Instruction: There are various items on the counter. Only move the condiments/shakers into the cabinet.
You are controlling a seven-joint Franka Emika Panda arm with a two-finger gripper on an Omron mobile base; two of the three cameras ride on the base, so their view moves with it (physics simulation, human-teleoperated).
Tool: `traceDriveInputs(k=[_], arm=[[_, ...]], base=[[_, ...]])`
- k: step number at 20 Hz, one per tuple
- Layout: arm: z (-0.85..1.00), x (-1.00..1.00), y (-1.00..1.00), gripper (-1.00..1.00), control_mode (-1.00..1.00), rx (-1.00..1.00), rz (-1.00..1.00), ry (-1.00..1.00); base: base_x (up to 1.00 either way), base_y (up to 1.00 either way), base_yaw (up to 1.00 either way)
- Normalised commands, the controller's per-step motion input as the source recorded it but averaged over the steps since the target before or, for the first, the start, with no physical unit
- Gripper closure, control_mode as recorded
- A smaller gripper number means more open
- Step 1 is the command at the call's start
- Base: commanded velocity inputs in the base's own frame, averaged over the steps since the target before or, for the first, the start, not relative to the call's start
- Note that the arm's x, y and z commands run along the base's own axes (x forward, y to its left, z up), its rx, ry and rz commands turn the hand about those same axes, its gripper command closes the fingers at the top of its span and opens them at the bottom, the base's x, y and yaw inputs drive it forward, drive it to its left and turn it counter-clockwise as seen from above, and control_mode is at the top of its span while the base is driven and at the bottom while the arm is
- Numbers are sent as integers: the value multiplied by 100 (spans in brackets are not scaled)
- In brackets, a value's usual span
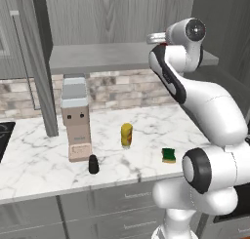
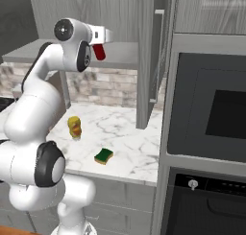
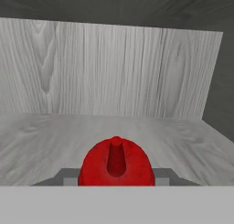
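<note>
My gripper (image 2: 100, 41) is shut on the slim red bottle (image 2: 99, 52), held up at the front of the cabinet's light-grey shelf board (image 2: 122, 52). In the hand view the red bottle (image 3: 116, 163) shows its pointed cap between my fingers (image 3: 68, 177), with the shelf board (image 3: 45, 141) and the wood-grain back wall behind it. I cannot tell whether the bottle touches the shelf. The yellow bottle (image 1: 126, 135) stands mid-counter (image 1: 39, 160). The short black shaker (image 1: 93, 164) stands near the counter's front edge.
The tall beige-and-grey appliance (image 1: 75, 117) stands just behind the shaker. A green-and-yellow sponge (image 1: 169, 155) lies right of the yellow bottle. An open cabinet door (image 1: 38, 62) hangs on the left. A built-in oven (image 2: 211, 114) walls off the counter's right end.
</note>
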Motion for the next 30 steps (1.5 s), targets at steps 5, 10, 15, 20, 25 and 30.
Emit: traceDriveInputs(k=[5,10,15,20,25,30], arm=[[-4,27,-2,100,-100,-1,0,0],[0,35,-1,100,-100,0,0,0],[0,14,0,100,-100,0,0,0],[0,23,0,100,-100,0,0,6],[0,23,0,100,-100,0,0,1],[-13,21,0,-100,-100,-1,0,3]], base=[[0,0,0],[0,0,0],[0,0,0],[0,0,0],[0,0,0],[0,0,0]])
